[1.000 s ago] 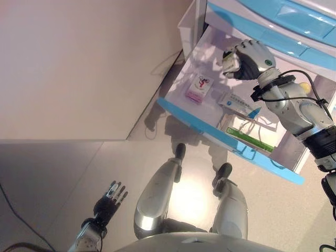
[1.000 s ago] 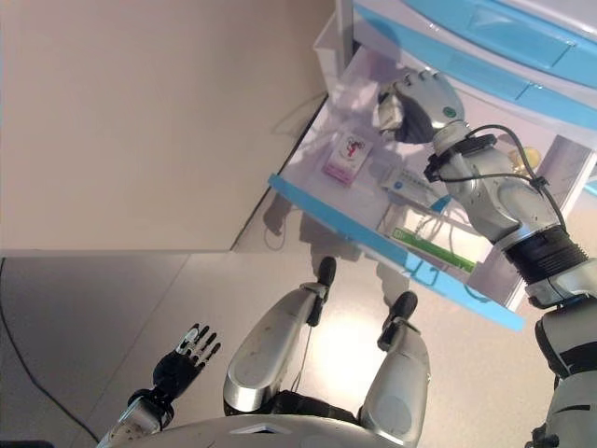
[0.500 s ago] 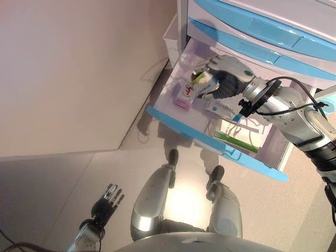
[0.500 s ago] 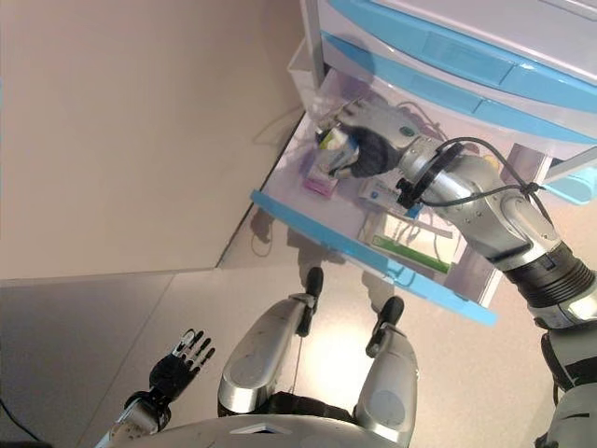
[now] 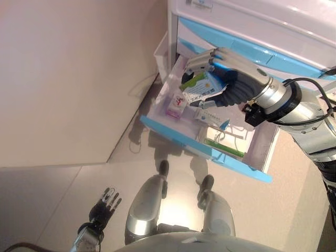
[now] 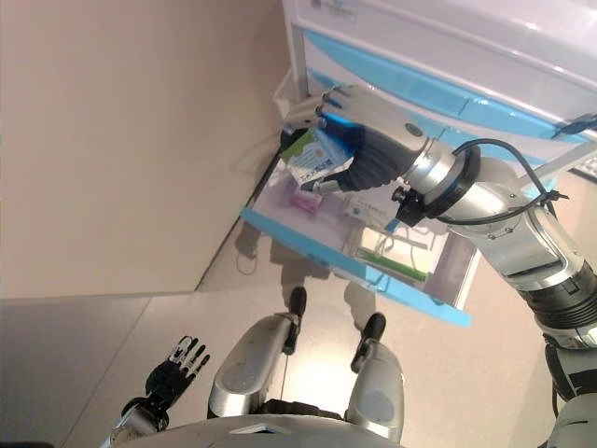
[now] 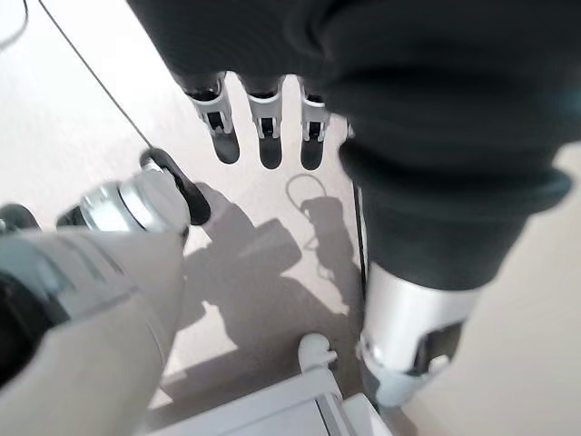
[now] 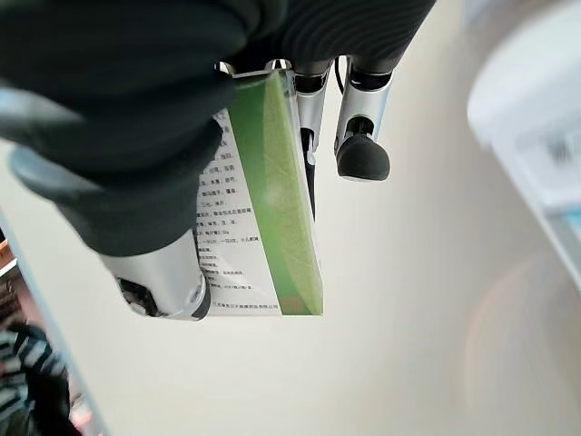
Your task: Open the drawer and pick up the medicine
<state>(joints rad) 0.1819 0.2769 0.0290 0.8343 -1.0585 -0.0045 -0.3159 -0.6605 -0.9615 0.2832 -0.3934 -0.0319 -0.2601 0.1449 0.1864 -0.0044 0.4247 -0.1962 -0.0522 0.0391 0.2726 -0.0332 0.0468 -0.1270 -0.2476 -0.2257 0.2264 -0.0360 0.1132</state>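
My right hand (image 5: 239, 86) is shut on a green and white medicine box (image 5: 201, 87), thumb on one face and fingers on the other. It holds the box in the air above the open drawer (image 5: 206, 150), which has a light blue front. The right wrist view shows the same box (image 8: 272, 204) pinched between thumb and fingers. A small pink and white box (image 5: 175, 105), a white and blue box (image 5: 211, 118) and a long green box (image 5: 224, 147) lie in the drawer. My left hand (image 5: 103, 204) hangs open low at the left, over the floor.
The drawer belongs to a white cabinet (image 5: 262, 31) with further blue-fronted drawers shut above it. A white bin (image 5: 161, 51) stands against the cabinet's left side. A beige wall (image 5: 68, 79) fills the left; the floor (image 5: 63, 189) lies below.
My right hand has come up and away from the back of the drawer with the green and white box in it. The camera has shifted too. The left hand has moved a little.
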